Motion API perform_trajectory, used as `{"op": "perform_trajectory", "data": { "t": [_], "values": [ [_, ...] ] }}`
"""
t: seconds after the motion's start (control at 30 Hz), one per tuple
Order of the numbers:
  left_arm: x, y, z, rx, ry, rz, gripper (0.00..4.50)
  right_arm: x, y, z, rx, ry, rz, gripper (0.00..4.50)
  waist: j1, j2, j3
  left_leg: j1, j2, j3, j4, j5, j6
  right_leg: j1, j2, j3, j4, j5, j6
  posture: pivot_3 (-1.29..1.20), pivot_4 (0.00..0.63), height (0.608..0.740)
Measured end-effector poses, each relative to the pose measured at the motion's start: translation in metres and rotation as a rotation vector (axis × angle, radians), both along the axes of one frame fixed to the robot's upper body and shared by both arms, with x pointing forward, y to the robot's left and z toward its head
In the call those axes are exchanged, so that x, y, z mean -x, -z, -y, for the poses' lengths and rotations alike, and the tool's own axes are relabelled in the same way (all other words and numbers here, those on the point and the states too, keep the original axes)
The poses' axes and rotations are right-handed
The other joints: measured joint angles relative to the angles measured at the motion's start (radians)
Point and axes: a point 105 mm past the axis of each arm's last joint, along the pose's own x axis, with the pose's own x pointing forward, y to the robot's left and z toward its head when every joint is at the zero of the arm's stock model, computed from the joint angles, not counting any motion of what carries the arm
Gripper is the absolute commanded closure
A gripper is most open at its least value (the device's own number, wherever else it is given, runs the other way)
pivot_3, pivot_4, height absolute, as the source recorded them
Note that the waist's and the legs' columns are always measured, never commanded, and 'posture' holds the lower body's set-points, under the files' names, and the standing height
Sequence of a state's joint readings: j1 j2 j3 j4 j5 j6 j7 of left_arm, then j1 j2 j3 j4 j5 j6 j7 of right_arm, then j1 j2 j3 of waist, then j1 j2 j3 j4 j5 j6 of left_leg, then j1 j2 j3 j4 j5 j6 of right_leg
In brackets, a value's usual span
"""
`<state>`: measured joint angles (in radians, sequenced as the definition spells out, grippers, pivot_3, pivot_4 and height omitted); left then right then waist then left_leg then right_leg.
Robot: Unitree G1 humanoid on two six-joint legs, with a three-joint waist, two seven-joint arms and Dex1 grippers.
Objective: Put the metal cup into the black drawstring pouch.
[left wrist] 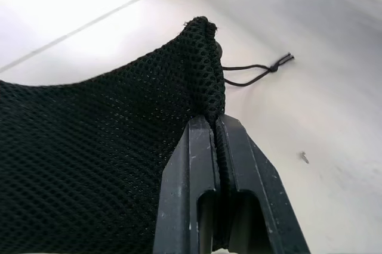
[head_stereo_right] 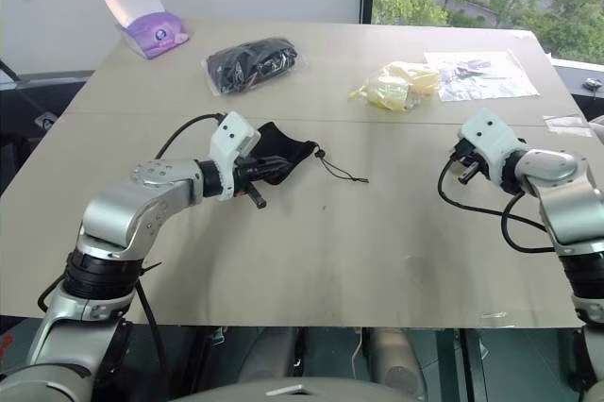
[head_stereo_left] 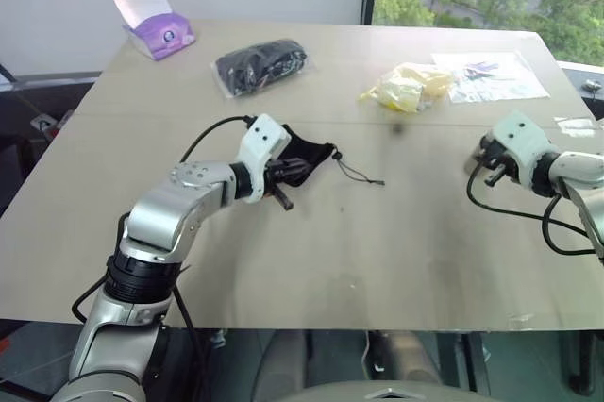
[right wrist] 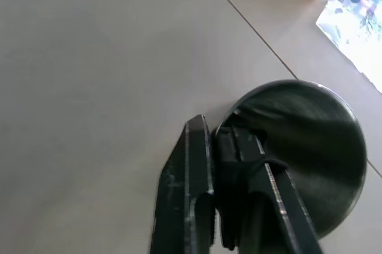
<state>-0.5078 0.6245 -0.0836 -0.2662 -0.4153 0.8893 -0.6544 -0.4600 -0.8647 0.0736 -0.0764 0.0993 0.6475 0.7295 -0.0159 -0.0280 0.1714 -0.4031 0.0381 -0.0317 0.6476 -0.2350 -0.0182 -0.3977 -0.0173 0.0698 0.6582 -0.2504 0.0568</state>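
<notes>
The metal cup [right wrist: 298,152] sits at the right gripper [right wrist: 216,132], its open mouth facing the wrist camera; the two black fingers are clamped together on the rim, one inside the cup and one outside, so the grip is a thin pinch on the wall. Seen from the head, that gripper [head_stereo_left: 488,174] hangs over the table [head_stereo_left: 359,260] at about three o'clock, well apart from the bag.

The black drawstring pouch [head_stereo_left: 307,151] lies near the middle of the table, toward nine o'clock; the left gripper [left wrist: 213,124] is clenched on a fold of its mesh edge, and the cord [head_stereo_left: 361,174] trails off toward three o'clock.

The risks, as I judge them: a rim pinch on smooth steel could let the cup swing or slip while it travels across; the pouch is held by one edge only, so its mouth may sag closed and the cup could catch on the cloth.

The cup looks empty; what the pouch holds I cannot tell.
</notes>
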Motion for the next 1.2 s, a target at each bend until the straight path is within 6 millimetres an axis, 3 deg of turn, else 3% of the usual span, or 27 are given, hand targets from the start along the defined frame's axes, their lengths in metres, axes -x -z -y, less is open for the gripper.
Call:
{"op": "perform_trajectory", "data": {
  "t": [0.1,0.17,0.3,0.4,0.47,0.63,0.77,1.2],
  "values": [
    [0.000,0.000,0.002,0.024,-0.003,-0.005,4.50,0.002,-0.003,-0.004,-0.011,-0.019,0.005,4.45,0.000,0.000,0.000,0.000,0.000,0.000,0.000,0.000,0.000,0.000,0.000,0.000,0.000,0.000,0.000,0.00,0.150,0.740],
    [0.001,-0.001,0.006,0.064,0.003,-0.019,4.50,0.006,-0.013,-0.018,-0.092,-0.064,0.044,4.45,0.000,0.000,0.000,0.000,0.000,-0.001,0.000,0.000,0.000,0.000,0.000,-0.001,0.001,0.000,0.000,0.00,0.150,0.740],
    [0.002,-0.004,0.014,0.176,0.010,-0.076,4.50,0.026,-0.042,-0.078,-0.470,-0.209,0.108,4.45,-0.006,0.000,0.000,0.001,0.001,-0.002,0.000,0.000,0.000,0.000,0.002,-0.001,0.002,0.000,0.000,0.00,0.150,0.740],
    [-0.002,-0.008,0.024,0.259,0.015,-0.144,4.50,0.044,-0.041,-0.136,-0.780,-0.300,0.077,4.45,-0.005,0.000,0.000,0.000,0.001,-0.004,0.000,0.000,0.000,0.000,0.002,-0.003,0.004,0.000,0.000,0.00,0.150,0.740],
    [-0.003,-0.010,0.028,0.283,0.017,-0.168,4.50,0.049,-0.037,-0.154,-0.854,-0.320,0.042,4.45,-0.001,0.001,0.001,0.000,0.000,-0.004,0.001,0.000,0.000,0.000,0.000,-0.003,0.003,0.000,0.000,0.00,0.150,0.740],
    [-0.008,0.003,0.028,0.227,-0.005,-0.226,4.50,0.047,-0.037,-0.162,-0.945,-0.263,0.046,4.45,0.000,0.001,0.001,-0.001,-0.001,-0.003,0.002,0.000,0.000,0.000,0.000,-0.003,0.003,0.000,0.000,0.00,0.150,0.740],
    [-0.009,0.011,0.027,0.244,0.005,-0.268,4.50,0.049,-0.026,-0.159,-0.954,-0.210,0.030,4.45,-0.001,0.001,0.001,-0.001,0.000,-0.004,0.000,0.000,0.000,-0.002,0.001,-0.003,0.003,0.000,0.000,0.00,0.150,0.740],
    [-0.009,0.009,0.028,0.261,0.026,-0.271,4.50,0.046,-0.006,-0.177,-1.000,-0.189,-0.006,4.45,-0.003,0.001,0.000,-0.007,0.000,-0.004,0.001,0.000,0.000,-0.006,0.000,-0.003,0.003,0.000,0.000,0.00,0.150,0.740]
  ]
}}
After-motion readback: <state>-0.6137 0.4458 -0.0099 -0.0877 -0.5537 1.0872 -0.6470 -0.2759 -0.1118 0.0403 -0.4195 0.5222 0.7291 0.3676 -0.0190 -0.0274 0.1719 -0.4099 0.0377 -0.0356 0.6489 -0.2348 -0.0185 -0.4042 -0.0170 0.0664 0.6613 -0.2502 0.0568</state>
